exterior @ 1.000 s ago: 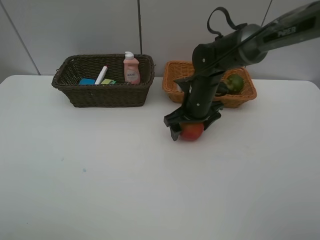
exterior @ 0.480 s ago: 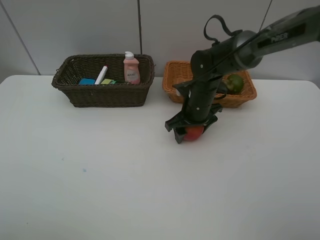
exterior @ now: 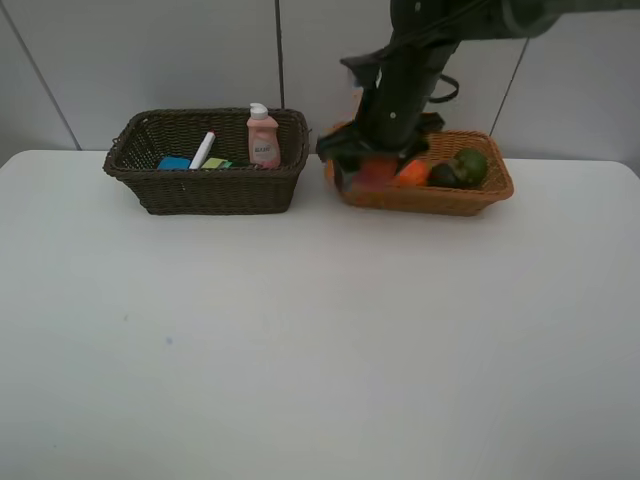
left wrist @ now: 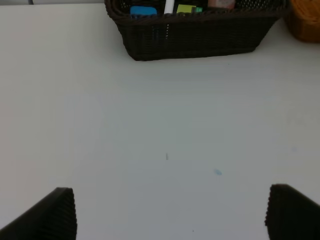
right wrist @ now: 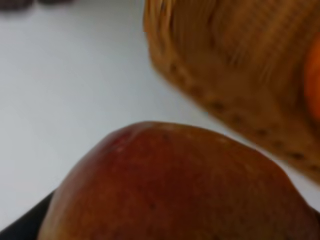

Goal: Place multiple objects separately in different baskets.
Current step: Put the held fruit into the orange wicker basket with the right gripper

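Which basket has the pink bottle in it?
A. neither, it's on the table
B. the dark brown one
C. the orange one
B: the pink bottle stands upright inside the dark brown basket, next to the marker.

Right arm: black, comes in from the top right of the high view and bends down toward the middle.
Right gripper [exterior: 372, 168]: points down, looks blurry, jaws closed on the red-yellow pomegranate [right wrist: 170, 185], lifted off the table.
Right wrist view: the fruit fills most of the picture, tucked between the dark jaws.
Left arm: not seen in the high view.
Left gripper [left wrist: 170, 212]: jaws spread wide, holding nothing; only the two dark fingertips [left wrist: 47, 215] show.
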You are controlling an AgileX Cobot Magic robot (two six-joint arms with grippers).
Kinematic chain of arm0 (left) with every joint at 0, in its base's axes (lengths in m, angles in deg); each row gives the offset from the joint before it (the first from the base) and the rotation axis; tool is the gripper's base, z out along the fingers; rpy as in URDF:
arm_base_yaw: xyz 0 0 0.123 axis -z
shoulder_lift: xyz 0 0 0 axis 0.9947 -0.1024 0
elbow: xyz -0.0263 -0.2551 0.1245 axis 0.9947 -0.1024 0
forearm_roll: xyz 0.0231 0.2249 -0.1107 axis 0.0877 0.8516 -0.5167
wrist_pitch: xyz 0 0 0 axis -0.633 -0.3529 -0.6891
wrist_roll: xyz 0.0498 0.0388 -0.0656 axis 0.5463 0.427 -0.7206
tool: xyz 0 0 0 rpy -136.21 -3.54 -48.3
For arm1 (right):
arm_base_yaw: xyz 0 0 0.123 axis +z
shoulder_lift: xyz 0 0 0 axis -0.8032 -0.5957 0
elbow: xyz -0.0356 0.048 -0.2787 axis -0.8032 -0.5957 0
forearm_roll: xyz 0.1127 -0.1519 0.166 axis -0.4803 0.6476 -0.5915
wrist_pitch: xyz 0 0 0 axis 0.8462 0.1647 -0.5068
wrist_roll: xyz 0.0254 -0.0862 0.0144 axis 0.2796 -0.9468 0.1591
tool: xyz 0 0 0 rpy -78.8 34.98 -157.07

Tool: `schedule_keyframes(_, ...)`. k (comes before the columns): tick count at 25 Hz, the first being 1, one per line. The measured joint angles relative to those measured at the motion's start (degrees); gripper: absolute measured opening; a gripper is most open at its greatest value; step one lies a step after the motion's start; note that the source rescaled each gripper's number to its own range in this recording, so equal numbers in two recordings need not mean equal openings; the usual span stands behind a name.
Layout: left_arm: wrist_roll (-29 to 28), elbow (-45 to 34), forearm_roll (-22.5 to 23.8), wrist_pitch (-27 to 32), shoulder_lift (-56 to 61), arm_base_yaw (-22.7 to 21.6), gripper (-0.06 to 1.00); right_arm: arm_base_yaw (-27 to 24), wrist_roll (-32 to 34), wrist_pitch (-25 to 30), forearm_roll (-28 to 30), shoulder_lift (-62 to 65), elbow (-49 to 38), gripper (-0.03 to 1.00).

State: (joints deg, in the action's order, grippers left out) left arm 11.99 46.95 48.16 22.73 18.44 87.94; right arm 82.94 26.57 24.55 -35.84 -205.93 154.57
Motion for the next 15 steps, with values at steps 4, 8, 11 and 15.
schedule_keyframes(4,0.00,0.00,0.00,0.00,0.00,0.00,0.92,-4.17,-2.47,2.88,-2.27,-4.08,12.78,0.45)
schedule_keyframes(8,0.00,0.00,0.00,0.00,0.00,0.00,0.92,-8.11,-3.82,2.90,-3.71,-10.93,21.02,0.45)
schedule_keyframes(11,0.00,0.00,0.00,0.00,0.00,0.00,0.92,-9.87,-4.00,1.69,-3.80,-15.34,23.65,0.45)
schedule_keyframes(15,0.00,0.00,0.00,0.00,0.00,0.00,0.92,-10.21,-4.20,0.72,-2.30,-16.86,24.27,0.85)
